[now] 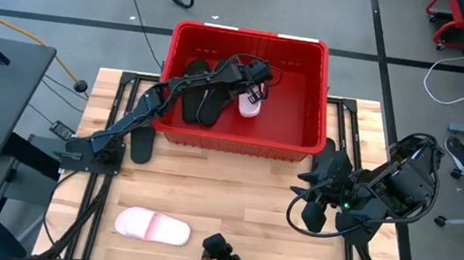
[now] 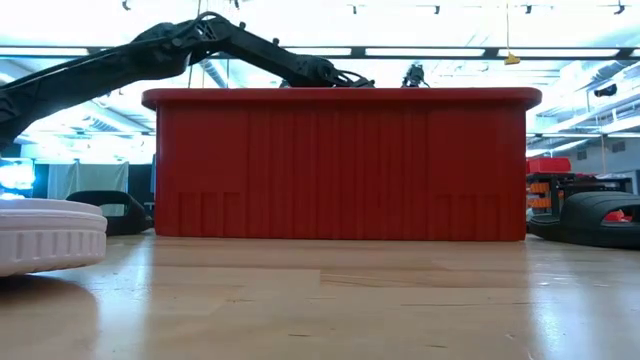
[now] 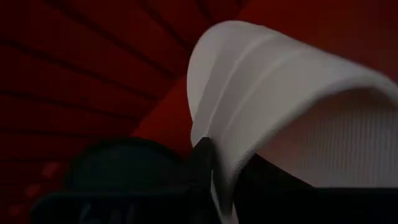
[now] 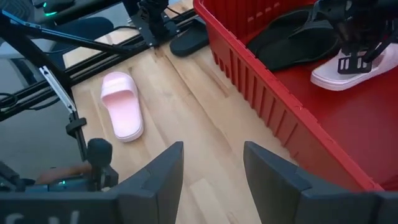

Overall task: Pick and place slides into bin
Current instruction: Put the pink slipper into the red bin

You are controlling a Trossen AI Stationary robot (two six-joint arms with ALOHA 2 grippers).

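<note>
The red bin (image 1: 313, 51) stands at the table's far middle. My left gripper (image 1: 257, 87) reaches into it from the left and is shut on a pale pink slide (image 1: 250, 107), which also shows in the right wrist view (image 4: 348, 71). Two black slides (image 1: 200, 98) lie on the bin's floor beside it. A second pink slide (image 1: 152, 226) lies sole down near the table's front left. A black slide (image 1: 139, 146) lies on the table left of the bin. My right gripper (image 4: 211, 168) is open and empty at the table's right side. My left gripper holds the pink slide by its wide strap (image 3: 214, 155), with the strap's edge between the fingers. The fingers come from above, pointing down into the bin (image 4: 356, 59). The slide hangs low at the bin's floor; whether it rests there I cannot tell.
The bin's tall front wall (image 2: 340, 165) hides its inside in the low view. Black frame rails (image 1: 91, 193) run along the table's left and right sides. A dark rounded shape (image 1: 315, 215) lies under my right arm. Bare wood shows between the bin and the front edge.
</note>
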